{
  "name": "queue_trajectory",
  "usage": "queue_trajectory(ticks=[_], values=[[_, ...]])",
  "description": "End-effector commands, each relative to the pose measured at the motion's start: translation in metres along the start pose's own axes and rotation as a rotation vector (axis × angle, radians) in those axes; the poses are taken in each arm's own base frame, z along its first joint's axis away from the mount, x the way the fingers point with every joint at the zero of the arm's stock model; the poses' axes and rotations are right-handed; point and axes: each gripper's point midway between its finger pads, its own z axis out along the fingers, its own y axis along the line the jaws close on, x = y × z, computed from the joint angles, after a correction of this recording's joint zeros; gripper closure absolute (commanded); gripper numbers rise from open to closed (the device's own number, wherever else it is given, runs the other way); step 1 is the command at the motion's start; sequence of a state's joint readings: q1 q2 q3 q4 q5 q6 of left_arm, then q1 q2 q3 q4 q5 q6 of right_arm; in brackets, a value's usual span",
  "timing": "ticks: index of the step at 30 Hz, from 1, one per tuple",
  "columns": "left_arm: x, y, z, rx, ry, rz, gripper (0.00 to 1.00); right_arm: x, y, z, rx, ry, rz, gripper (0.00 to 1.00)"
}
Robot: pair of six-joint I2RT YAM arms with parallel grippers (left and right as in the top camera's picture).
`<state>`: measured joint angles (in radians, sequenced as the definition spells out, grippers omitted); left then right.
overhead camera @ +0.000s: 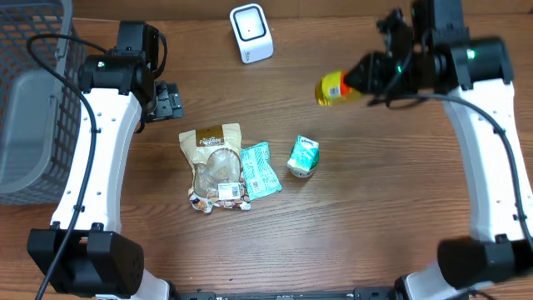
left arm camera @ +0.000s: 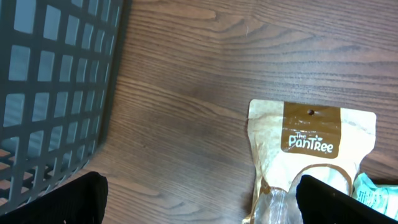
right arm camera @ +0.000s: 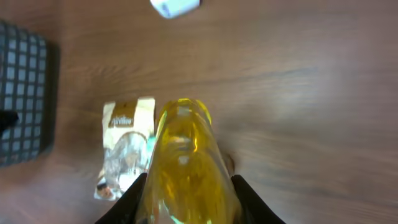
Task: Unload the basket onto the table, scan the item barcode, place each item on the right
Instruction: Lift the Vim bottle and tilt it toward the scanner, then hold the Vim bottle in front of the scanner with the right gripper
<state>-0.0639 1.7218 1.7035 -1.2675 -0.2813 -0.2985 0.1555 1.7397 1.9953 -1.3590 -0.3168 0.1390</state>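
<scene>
Overhead, the wooden table [overhead camera: 375, 217] carries everything, and I take the white scanner [overhead camera: 251, 32] at its back edge as my marker. Well to the scanner's left sits the grey basket [overhead camera: 33, 100]. The left gripper [overhead camera: 171, 102] hangs between basket and scanner, toward the front, its jaws spread as wide as they go and empty; from its own camera I see bare wood, the brown pouch [left arm camera: 311, 152], the basket's side and a corner of the teal packet. That pouch lies in front of the scanner, with a teal packet [overhead camera: 261, 169] touching its right side and a small teal carton [overhead camera: 304, 156] just beyond that.

The yellow bottle [overhead camera: 337, 88] is to the scanner's right, apparently lifted off the wood, lying sideways with its base end pointing toward the scanner. The right gripper [overhead camera: 366, 75] has its jaws part-closed around the bottle's far end.

To my eye the bottle is picked and now being presented. Next it needs bringing across before the scanner's face, turned so the barcode, which I cannot see, meets the window.
</scene>
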Motion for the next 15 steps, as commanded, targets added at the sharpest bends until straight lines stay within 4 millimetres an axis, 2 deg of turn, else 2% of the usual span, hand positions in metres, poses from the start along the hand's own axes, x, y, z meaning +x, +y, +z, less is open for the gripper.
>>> queue_trajectory(ticks=[1, 2, 6, 11, 15], values=[[-0.004, 0.003, -0.001, -0.012, -0.011, 0.0, 0.01, -0.035, 0.012, -0.009, 0.128, -0.099, -0.039, 0.97], [-0.004, 0.003, -0.001, -0.012, -0.011, 0.0, 0.0, -0.041, 0.016, -0.006, 0.145, -0.109, -0.063, 0.96], [-0.004, 0.003, -0.001, -0.012, -0.011, 0.0, 0.0, -0.071, 0.044, 0.028, 0.219, -0.202, -0.261, 0.96], [-0.004, 0.003, -0.001, -0.012, -0.011, 0.0, 0.0, -0.108, 0.074, 0.061, 0.434, -0.36, -0.532, 0.96], [-0.004, 0.003, -0.001, -0.012, -0.011, 0.0, 0.0, -0.125, 0.105, 0.092, 0.492, -0.428, -0.756, 0.96]])
